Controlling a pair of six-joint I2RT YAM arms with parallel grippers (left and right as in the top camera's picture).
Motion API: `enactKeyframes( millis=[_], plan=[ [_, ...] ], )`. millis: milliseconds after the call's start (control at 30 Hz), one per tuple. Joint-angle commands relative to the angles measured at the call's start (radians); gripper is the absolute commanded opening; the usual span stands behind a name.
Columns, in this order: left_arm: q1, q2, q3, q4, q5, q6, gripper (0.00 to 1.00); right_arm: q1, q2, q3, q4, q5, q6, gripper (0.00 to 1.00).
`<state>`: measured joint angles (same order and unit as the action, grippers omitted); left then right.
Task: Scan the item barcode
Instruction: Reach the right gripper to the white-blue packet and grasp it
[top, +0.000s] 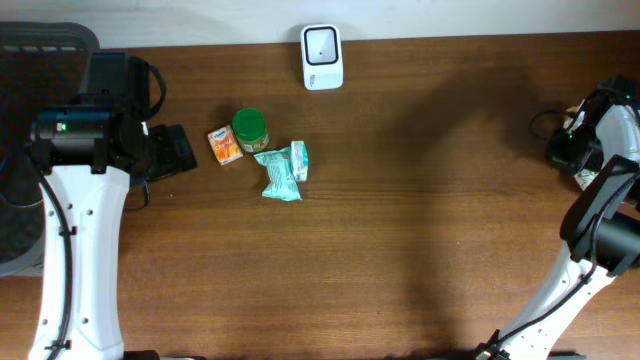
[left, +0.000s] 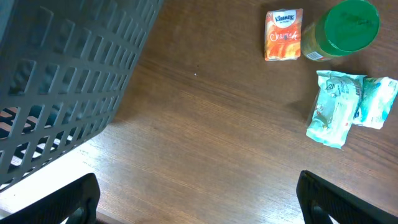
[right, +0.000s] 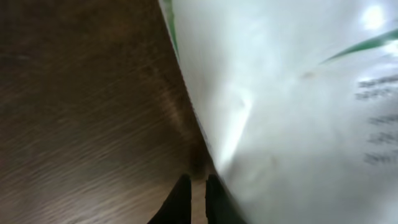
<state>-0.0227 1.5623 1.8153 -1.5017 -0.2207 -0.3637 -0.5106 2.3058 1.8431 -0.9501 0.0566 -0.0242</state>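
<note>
- The step in hand looks like the end of putting a packet down at the far right: no item is lifted, and nothing is held up to the white scanner (top: 322, 57) that stands at the far edge of the bench (top: 400, 250).
- The candidate items lie together, near the scanner but apart from it, toward the left arm's side: an orange Kleenex pack (left: 283, 35), a green-lidded jar (left: 349, 28) touching or just beside it, and two teal packets (left: 336, 107) overlapping each other.
- The left claw (left: 198, 200) is spread wide with nothing between its fingers. It hovers over bare bench between the dark basket (left: 62, 81) and the items, short of them.
- The right claw (right: 196, 198) sits at the far right of the bench, well apart from the items. Its fingertips are pressed together at the edge of a white wrapper (right: 292, 106); whether a fold of it is pinched I cannot tell.
- The next move, as I judge it, falls to the right arm: reach to one item, close on it, then carry it up to the scanner with the barcode side turned to the window. No barcode shows on any upward face, so the item will likely need turning.
- Readable writing: the orange pack says "Kleenex" at the top, with a script word below that looks like "Cherish".
- The teal packets carry print too small to read. The white wrapper has a green stripe and dark lines of text, too blurred to make out.
</note>
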Motion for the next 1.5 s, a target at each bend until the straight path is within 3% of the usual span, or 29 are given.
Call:
enactKeyframes(
  millis=[0,33,67,100,167,233,300,400,467,567,733,800,867,933,1033,1100,1133,1233,1333,1400,1467],
  plan=[
    [0.006,-0.007,0.003,0.001,-0.001,-0.01,0.99,0.037,-0.16,-0.003,-0.024,-0.201,0.033,0.12],
    [0.006,-0.007,0.003,0.001,-0.001,-0.01,0.99,0.074,-0.199,-0.003,-0.064,-0.479,0.033,0.21],
    [0.006,-0.007,0.003,0.002,-0.001,-0.01,0.99,0.108,-0.202,-0.003,-0.1,-0.628,0.033,0.33],
    [0.006,-0.007,0.003,0.002,-0.001,-0.01,0.99,0.171,-0.194,-0.003,-0.158,-0.706,0.033,0.57],
    [0.006,-0.007,0.003,0.002,-0.001,-0.01,0.99,0.29,-0.184,-0.01,-0.198,-0.708,0.033,0.59],
    [0.006,-0.007,0.003,0.001,-0.001,-0.01,0.99,0.462,-0.182,-0.026,-0.172,-0.707,0.033,0.85],
    [0.006,-0.007,0.003,0.001,-0.001,-0.01,0.99,0.653,-0.172,-0.027,-0.073,-0.697,0.044,0.94],
    [0.006,-0.007,0.003,0.001,-0.001,-0.01,0.99,0.881,-0.171,-0.027,0.113,-0.467,0.261,0.89],
    [0.006,-0.007,0.003,0.002,-0.001,-0.01,0.99,1.025,-0.171,-0.027,0.201,-0.173,0.41,0.79],
    [0.006,-0.007,0.003,0.001,-0.001,-0.01,0.99,1.12,-0.156,-0.028,0.227,0.004,0.426,0.65],
    [0.006,-0.007,0.003,0.001,-0.001,-0.01,0.99,1.159,-0.021,-0.028,0.298,0.0,0.426,0.58],
    [0.006,-0.007,0.003,0.001,-0.001,-0.01,0.99,1.158,-0.006,-0.029,0.294,0.002,0.425,0.38],
    [0.006,-0.007,0.003,0.001,-0.001,-0.01,0.99,1.148,-0.008,-0.029,0.279,0.001,0.422,0.12],
    [0.006,-0.007,0.003,0.001,-0.001,-0.01,0.99,1.103,-0.019,0.0,0.155,-0.006,0.423,0.04],
    [0.006,-0.007,0.003,0.001,-0.001,-0.01,0.99,0.961,-0.022,0.027,-0.02,-0.268,0.291,0.05],
    [0.006,-0.007,0.003,0.001,-0.001,-0.01,0.99,0.84,-0.022,0.023,-0.143,-0.367,0.177,0.37],
    [0.006,-0.007,0.003,0.001,-0.001,-0.01,0.99,0.801,-0.022,0.023,-0.188,-0.355,0.169,0.4],
    [0.006,-0.007,0.003,0.001,-0.001,-0.01,0.99,0.668,-0.022,0.026,-0.267,-0.393,0.156,0.41],
    [0.006,-0.007,0.003,0.001,-0.001,-0.01,0.99,0.637,-0.022,0.04,-0.287,-0.611,0.03,0.42],
    [0.006,-0.007,0.003,0.001,-0.001,-0.01,0.99,0.669,-0.022,0.036,-0.282,-0.597,-0.029,0.5],
    [0.006,-0.007,0.003,0.001,-0.001,-0.01,0.99,0.688,-0.021,-0.003,-0.225,-0.509,0.009,0.51]
  ],
)
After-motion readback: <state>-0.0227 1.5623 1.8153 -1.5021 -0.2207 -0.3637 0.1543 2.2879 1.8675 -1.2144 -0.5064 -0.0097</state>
